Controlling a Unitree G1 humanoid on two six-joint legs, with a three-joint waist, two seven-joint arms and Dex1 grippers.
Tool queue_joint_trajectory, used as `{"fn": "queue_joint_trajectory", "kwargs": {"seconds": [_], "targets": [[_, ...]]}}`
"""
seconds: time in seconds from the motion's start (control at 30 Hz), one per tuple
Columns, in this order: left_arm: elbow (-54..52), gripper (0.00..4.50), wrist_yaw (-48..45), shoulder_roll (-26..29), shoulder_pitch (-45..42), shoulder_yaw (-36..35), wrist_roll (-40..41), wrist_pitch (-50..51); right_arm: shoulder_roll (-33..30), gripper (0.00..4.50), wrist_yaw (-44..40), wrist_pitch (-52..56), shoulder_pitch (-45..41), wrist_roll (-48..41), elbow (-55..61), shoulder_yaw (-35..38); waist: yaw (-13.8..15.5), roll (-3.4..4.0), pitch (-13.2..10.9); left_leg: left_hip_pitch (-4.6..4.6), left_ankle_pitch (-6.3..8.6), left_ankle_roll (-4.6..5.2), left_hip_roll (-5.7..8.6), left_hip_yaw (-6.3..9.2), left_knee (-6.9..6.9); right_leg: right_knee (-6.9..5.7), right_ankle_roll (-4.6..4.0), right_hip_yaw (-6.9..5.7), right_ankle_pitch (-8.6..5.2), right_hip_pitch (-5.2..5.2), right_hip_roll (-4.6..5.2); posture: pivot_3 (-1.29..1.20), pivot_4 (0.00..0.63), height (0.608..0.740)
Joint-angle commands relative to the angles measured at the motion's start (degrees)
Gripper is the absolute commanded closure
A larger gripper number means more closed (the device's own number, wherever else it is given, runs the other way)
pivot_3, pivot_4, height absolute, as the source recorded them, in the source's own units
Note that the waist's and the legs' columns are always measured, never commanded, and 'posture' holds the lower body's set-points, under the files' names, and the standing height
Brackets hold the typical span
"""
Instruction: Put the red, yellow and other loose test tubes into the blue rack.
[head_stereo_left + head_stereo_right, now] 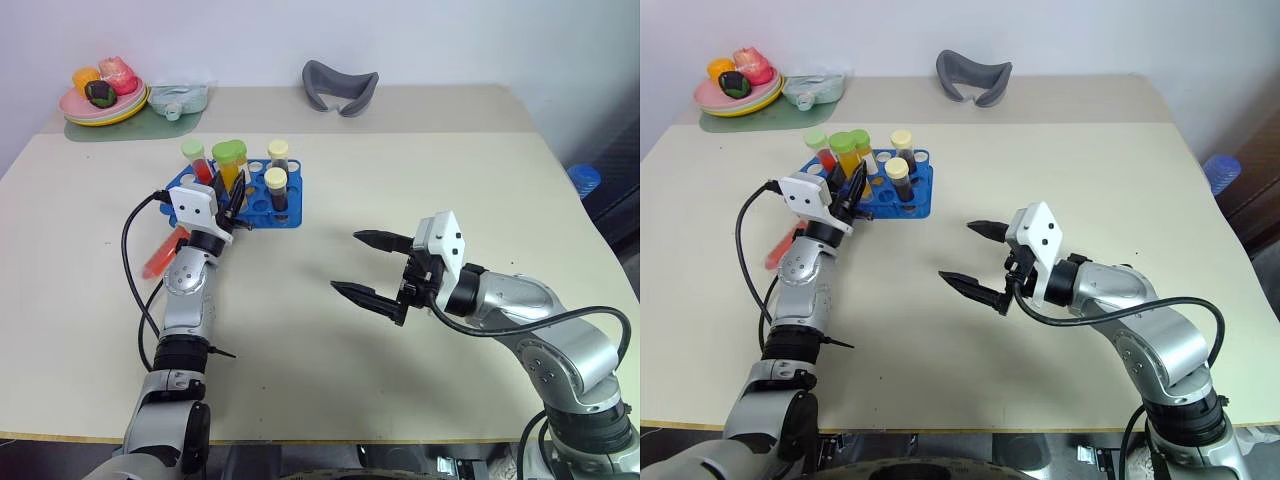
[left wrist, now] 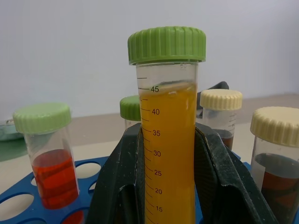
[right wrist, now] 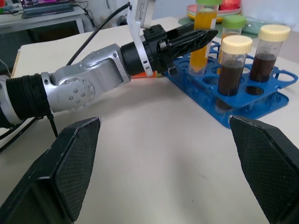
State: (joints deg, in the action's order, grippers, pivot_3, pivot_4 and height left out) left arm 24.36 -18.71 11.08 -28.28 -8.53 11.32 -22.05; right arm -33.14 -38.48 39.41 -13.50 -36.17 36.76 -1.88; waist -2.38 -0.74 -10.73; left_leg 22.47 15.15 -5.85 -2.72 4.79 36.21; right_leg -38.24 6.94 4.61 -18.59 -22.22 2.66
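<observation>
Left eye view: the left gripper [image 1: 228,205] has its fingers closed on a yellow tube [image 1: 230,165], held upright over the near rows of the blue rack [image 1: 285,213], which sits on the desk [image 1: 330,370] right beyond those fingers. A red tube [image 1: 198,160] and two dark tubes [image 1: 277,187] already stand in the rack. Another red tube [image 1: 163,256] lies loose on the desk, just behind and outside the left fingers. The right gripper [image 1: 372,266] hangs well to the side with its fingers wide and empty.

Left wrist view: the yellow tube fills the gap between the two fingers [image 2: 219,177], green cap above them, nearly full of liquid.

Right wrist view: between the spread right fingers the rack and the left arm [image 3: 84,88] lie ahead.

Risk, as I judge it: if the tube's foot lands on the plate between holes, pushing down could tip the light rack or spill its neighbours; releasing early could let it topple.

The desk is plain beige and matt; a pale wall stands behind, with stacked plates [image 1: 100,108] and a grey object [image 1: 340,86] at the far edge.
</observation>
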Motion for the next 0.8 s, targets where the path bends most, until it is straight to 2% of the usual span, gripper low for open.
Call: {"fn": "queue_joint_trajectory", "kwargs": {"seconds": [0.03,0.43,0.67,0.7,0.8], "targets": [[1.75,3.71,0.41,-0.15,-1.16,-0.08,-0.76,-1.85,0.17,0.0,0.19,-1.02,-0.76,-0.48,0.76,0.84,0.0,0.0,0.0,0.0,0.0,0.0,0.0,0.0,0.0,0.0,0.0,0.0,0.0,0.0,0.0,0.0,0.15,0.74],[5.4,3.71,0.82,-0.6,-2.7,-0.33,-0.57,-3.41,0.06,0.0,0.45,-0.82,-0.44,-0.71,1.22,0.76,0.0,0.0,0.0,0.0,0.0,0.0,0.0,0.0,0.0,0.0,0.0,-0.01,0.0,-0.01,0.0,0.0,0.15,0.74],[-1.04,0.28,0.34,0.18,0.76,-1.27,1.79,-0.42,0.36,0.0,0.64,-1.17,-0.52,-0.46,1.05,0.65,-0.07,0.0,0.0,0.0,0.0,0.0,0.0,0.01,-0.01,0.0,0.0,-0.01,0.0,-0.01,0.0,0.0,0.15,0.74],[-3.37,0.03,-0.09,0.4,1.89,-1.46,2.86,0.82,0.36,0.0,0.68,-1.2,-0.47,-0.41,1.06,0.67,-0.13,0.0,0.0,0.0,0.0,0.0,0.0,0.01,-0.01,0.0,0.0,-0.01,0.0,-0.01,0.0,0.0,0.15,0.74],[-13.25,0.03,-1.8,1.98,6.8,-2.02,6.81,6.4,0.25,0.0,0.7,-1.24,-0.21,-0.44,1.12,0.85,-0.18,0.0,0.0,0.0,0.0,0.0,-0.02,0.01,-0.02,-0.01,0.0,0.0,0.0,-0.02,0.0,0.0,0.15,0.74]]}}
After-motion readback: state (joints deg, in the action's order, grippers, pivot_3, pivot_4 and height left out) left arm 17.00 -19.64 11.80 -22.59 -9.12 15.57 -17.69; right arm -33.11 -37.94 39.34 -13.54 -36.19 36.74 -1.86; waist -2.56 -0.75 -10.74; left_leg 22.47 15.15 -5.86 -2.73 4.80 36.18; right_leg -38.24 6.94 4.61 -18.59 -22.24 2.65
